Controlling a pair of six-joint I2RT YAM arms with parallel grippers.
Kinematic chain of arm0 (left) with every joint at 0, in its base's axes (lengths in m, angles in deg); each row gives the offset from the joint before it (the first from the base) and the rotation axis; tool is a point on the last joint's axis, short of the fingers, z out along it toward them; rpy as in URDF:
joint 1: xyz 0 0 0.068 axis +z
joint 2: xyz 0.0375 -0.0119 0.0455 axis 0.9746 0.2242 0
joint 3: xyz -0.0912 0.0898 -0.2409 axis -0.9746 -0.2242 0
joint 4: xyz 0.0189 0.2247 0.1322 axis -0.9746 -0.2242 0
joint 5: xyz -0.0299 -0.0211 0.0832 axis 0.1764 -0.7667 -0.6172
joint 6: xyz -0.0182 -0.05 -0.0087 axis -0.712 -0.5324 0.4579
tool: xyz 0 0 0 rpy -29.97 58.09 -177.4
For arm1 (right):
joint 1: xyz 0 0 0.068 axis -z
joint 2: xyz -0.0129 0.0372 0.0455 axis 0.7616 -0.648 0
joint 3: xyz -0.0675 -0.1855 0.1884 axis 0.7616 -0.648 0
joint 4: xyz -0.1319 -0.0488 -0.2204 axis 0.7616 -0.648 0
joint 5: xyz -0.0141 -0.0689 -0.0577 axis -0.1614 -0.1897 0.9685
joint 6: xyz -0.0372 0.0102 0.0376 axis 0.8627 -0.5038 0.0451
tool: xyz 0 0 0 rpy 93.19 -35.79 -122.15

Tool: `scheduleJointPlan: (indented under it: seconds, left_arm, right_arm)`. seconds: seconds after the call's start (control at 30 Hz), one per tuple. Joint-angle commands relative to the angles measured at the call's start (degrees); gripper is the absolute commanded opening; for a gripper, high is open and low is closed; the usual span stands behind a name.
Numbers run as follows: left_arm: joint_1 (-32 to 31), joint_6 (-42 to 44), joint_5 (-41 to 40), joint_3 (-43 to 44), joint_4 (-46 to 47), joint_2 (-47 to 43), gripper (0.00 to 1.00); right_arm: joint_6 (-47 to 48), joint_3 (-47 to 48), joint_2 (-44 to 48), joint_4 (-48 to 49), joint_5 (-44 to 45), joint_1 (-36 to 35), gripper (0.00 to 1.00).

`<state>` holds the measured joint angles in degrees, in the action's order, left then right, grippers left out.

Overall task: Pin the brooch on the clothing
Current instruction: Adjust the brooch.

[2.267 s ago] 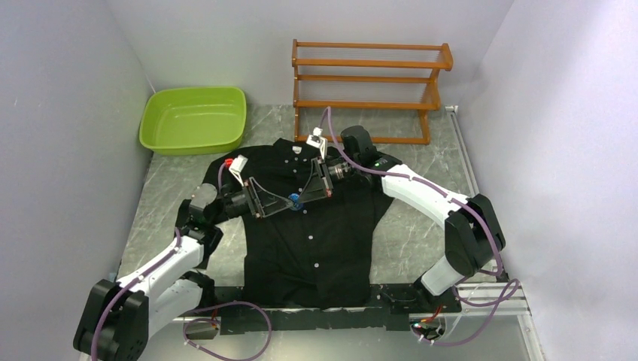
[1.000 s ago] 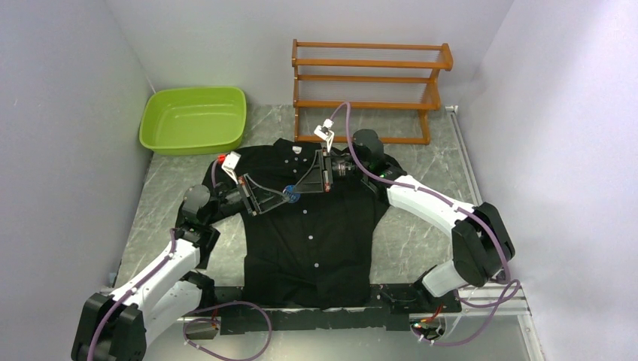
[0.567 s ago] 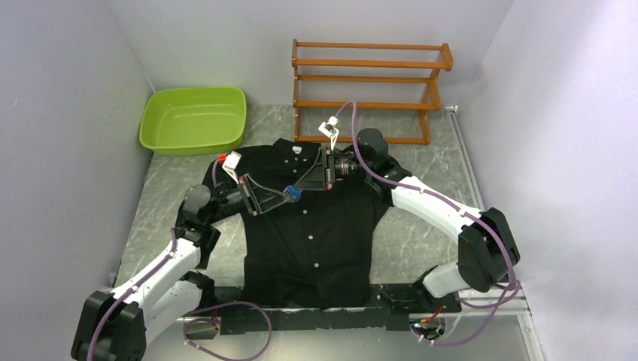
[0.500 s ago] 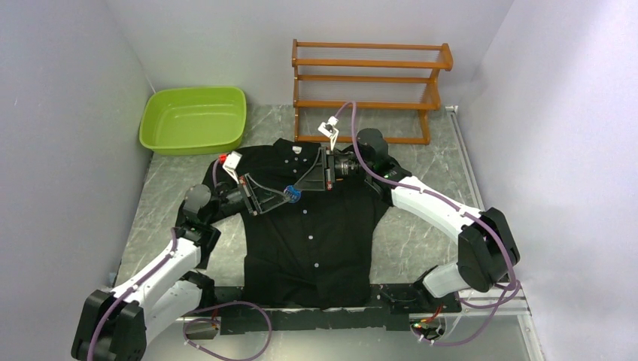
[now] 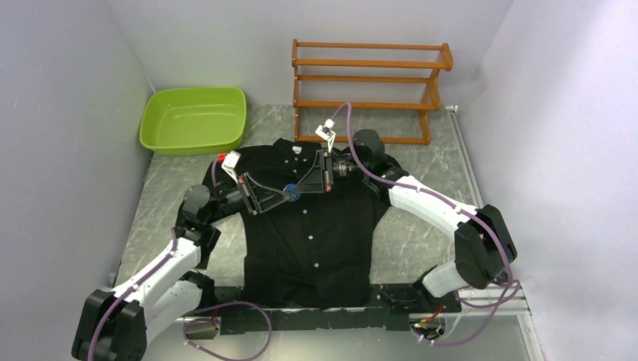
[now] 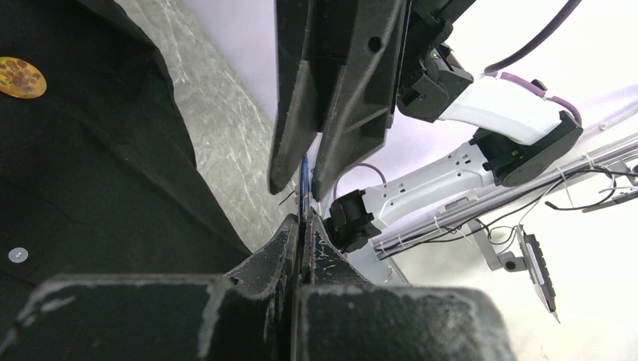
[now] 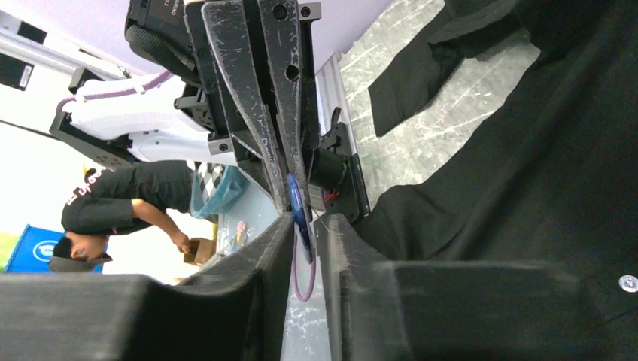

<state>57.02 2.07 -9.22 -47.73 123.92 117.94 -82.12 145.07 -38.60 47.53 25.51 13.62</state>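
The clothing, a black buttoned shirt (image 5: 316,241), lies flat on the table. Over its chest my two grippers meet tip to tip. My left gripper (image 5: 283,198) (image 6: 303,222) is shut on the brooch, a thin blue round piece (image 5: 290,193) (image 6: 303,180), seen edge-on. My right gripper (image 5: 296,189) (image 7: 303,222) faces it, its jaws a little apart around the same blue piece (image 7: 299,207). A small orange-amber round badge (image 6: 20,77) rests on the shirt (image 6: 90,165) to the side, apart from both grippers. It does not show in the top view.
A green basin (image 5: 194,119) stands at the back left and a wooden rack (image 5: 369,83) at the back centre. Grey marbled table (image 5: 165,195) shows on both sides of the shirt. A person (image 7: 113,203) is in the far background of the right wrist view.
Both grippers have shifted slightly toward the collar with the blue piece between them. Over the last second they have stayed almost in place.
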Motion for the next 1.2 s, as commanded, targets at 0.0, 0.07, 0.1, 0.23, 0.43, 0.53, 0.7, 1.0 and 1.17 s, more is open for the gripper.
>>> scheduleJointPlan:
  seconds: [0.0, 0.07, 0.1, 0.23, 0.43, 0.53, 0.7, 1.0, 1.17]
  left_arm:
    - [-0.1, 0.3, 0.3, 1.1, 2.2, -1.1, 0.03]
    - [-0.1, 0.5, 0.3, 1.0, 1.9, -1.2, 0.03]
    - [-0.1, 0.5, 0.1, 0.8, 1.8, -1.2, 0.03]
    - [-0.1, 0.8, 0.4, 0.9, 1.6, -0.9, 0.04]
    - [-0.1, 8.2, -1.7, 3.0, -13.4, -3.6, 0.77]
    - [-0.1, 16.9, -5.8, 8.2, -32.1, -7.8, 0.79]
    - [-0.1, 29.7, -2.8, 18.9, -53.4, -7.8, 0.72]
    - [-0.2, 34.9, 15.4, 27.0, -59.6, 0.1, 0.57]
    - [-1.3, 33.6, 18.4, 25.8, -56.9, 2.0, 0.45]
  right_arm:
    - [0.8, 1.1, 0.9, 1.4, 0.1, -0.1, 0.17]
    - [0.3, 0.8, 1.3, 2.3, -0.2, -0.1, 0.07]
    - [0.1, 0.8, 1.4, 2.5, -0.5, -0.2, 0.03]
    - [0.1, 0.6, 1.9, 3.2, -1.3, -0.1, 0.00]
    - [8.6, 2.5, 3.8, -6.1, -0.5, -0.1, 0.00]
    - [17.4, 4.7, 4.2, -17.4, -0.3, 0.2, 0.00]
    - [26.9, 7.6, 2.7, -29.4, -3.7, -0.1, 0.00]
    - [32.8, 11.1, -0.2, -37.1, -6.6, -4.8, 0.00]
    - [31.6, 11.7, -1.0, -36.0, -7.0, -5.7, 0.00]
